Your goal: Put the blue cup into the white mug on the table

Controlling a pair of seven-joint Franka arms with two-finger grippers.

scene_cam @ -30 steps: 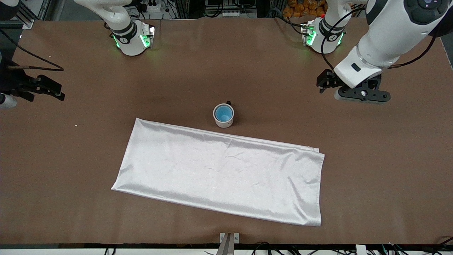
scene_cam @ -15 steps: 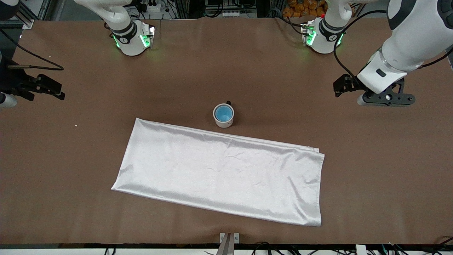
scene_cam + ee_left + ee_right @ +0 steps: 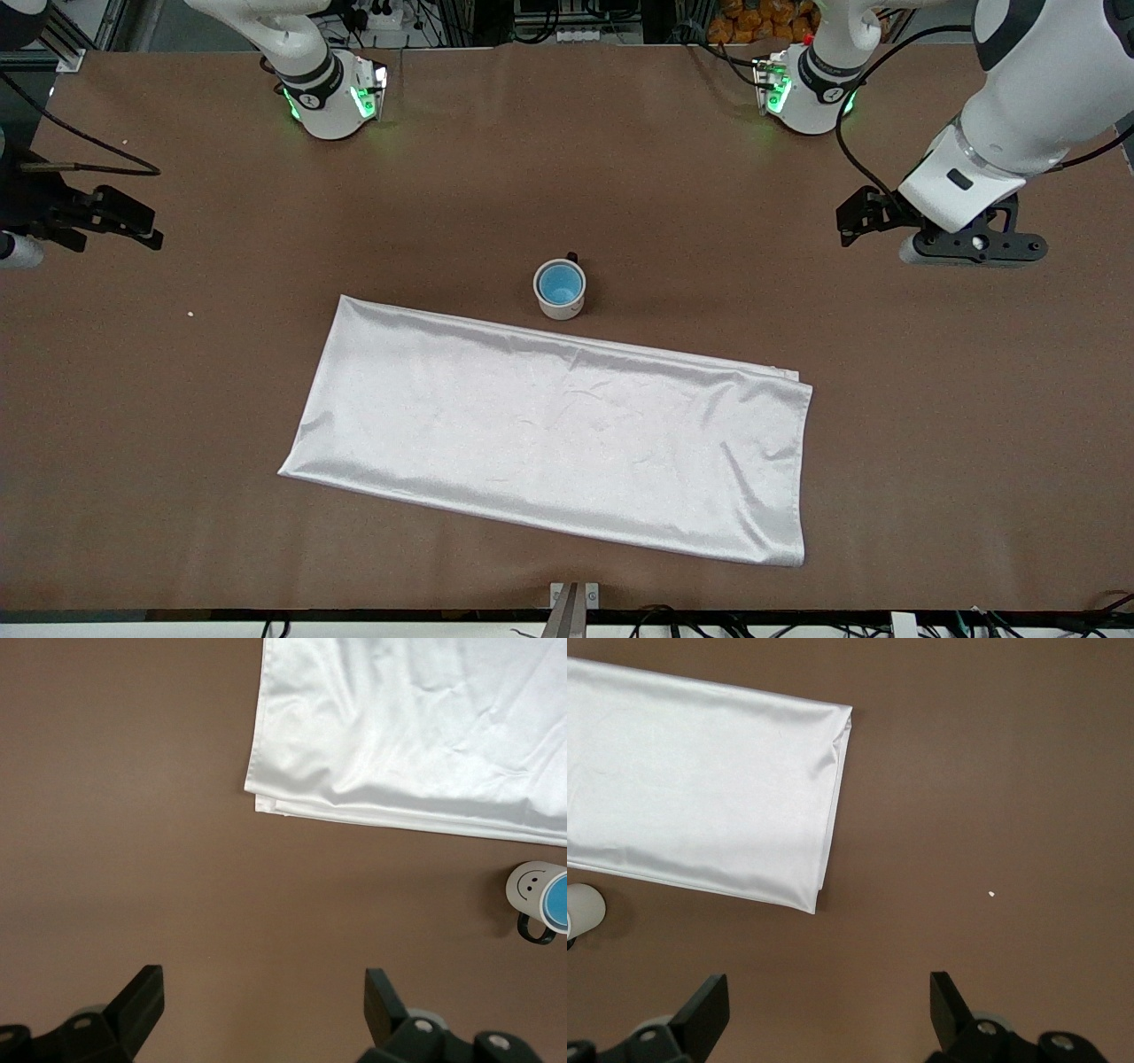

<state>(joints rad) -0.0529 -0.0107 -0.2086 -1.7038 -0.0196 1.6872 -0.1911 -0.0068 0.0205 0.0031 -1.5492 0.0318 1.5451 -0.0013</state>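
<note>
The blue cup [image 3: 560,283] sits inside the white mug [image 3: 561,307], which stands upright on the brown table [image 3: 620,159] near the middle, its black handle turned toward the arms' bases. The left wrist view shows the mug [image 3: 528,885] with a smiley face and the blue cup [image 3: 560,906] in it. My left gripper [image 3: 973,248] hangs open and holds nothing over bare table toward the left arm's end, well apart from the mug; its fingers [image 3: 263,992] stand wide. My right gripper [image 3: 16,251] waits open at the right arm's end, fingers [image 3: 828,992] wide. The right wrist view catches only the mug's side [image 3: 583,908].
A white satin cloth [image 3: 549,434] lies flat on the table, nearer to the front camera than the mug, its long edge close to the mug. A small pale crumb [image 3: 190,313] lies toward the right arm's end.
My left arm has swung away from the mug toward its own end of the table, gripper still open. The mug, the cup, the cloth and the right arm have stayed put.
</note>
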